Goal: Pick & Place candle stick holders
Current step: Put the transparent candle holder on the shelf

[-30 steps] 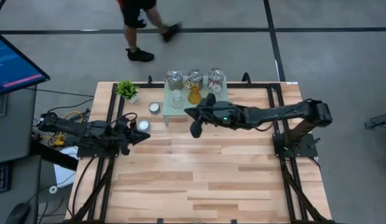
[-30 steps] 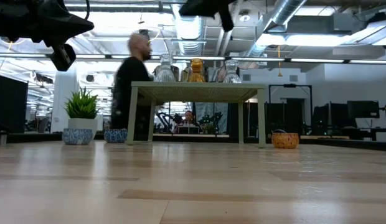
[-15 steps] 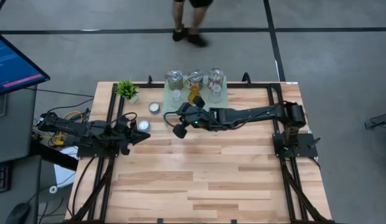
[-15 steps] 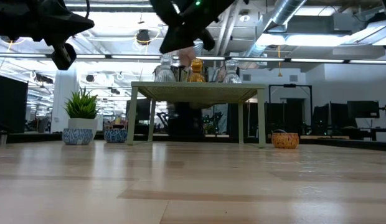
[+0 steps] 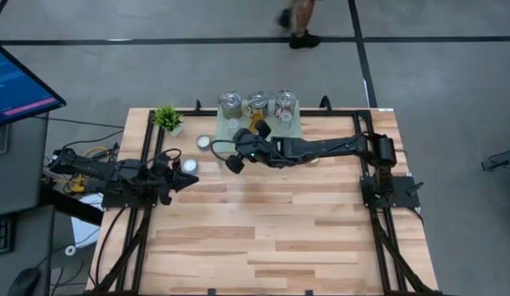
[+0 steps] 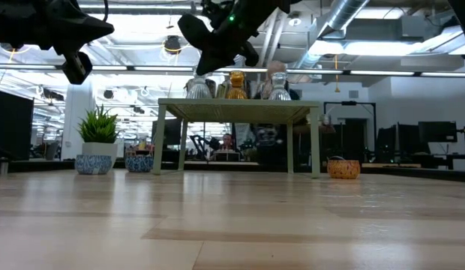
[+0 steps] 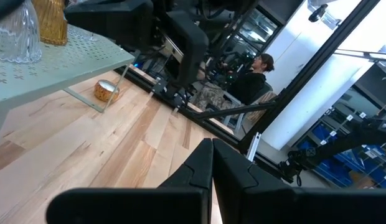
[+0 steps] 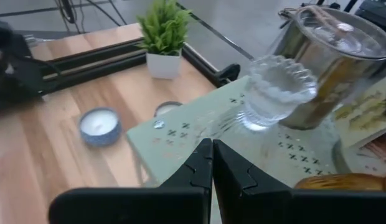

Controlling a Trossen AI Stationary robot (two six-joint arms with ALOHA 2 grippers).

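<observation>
Fingers: both pairs are pressed together with nothing between them; neither arm carries a holder.

High view. The right gripper (image 5: 232,162) reaches across to the near-left corner of the pale green mesh stand (image 5: 224,146), above the table. The left gripper (image 5: 186,181) waits over the table's left side, near a white tealight cup (image 5: 189,165). On the stand, three silvery glass jars (image 5: 257,103) line the far edge, with a clear glass cup (image 5: 232,127) and an amber cup (image 5: 257,126) in front of them. A second low cup (image 5: 204,142) sits on the wood between the stand and the potted plant (image 5: 168,117). The step in hand appears to be the approach to a pick, probably of the clear cup. The next move calls for the right fingers to part before they descend.

Low view. The right gripper (image 6: 196,31) hangs above the stand's left end, clear of the jars. An orange tealight cup (image 6: 343,168) rests on the table to the stand's right. Beyond lies an open workshop with ceiling ducts.

Left wrist view. Closed fingers (image 7: 211,165) point across the butcher-block table (image 7: 118,162); a person sits beyond its edge.

Right wrist view. Closed fingers (image 8: 211,163) aim at the stand's corner, the clear cup just beyond and the white tealight cup on the wood below.
</observation>
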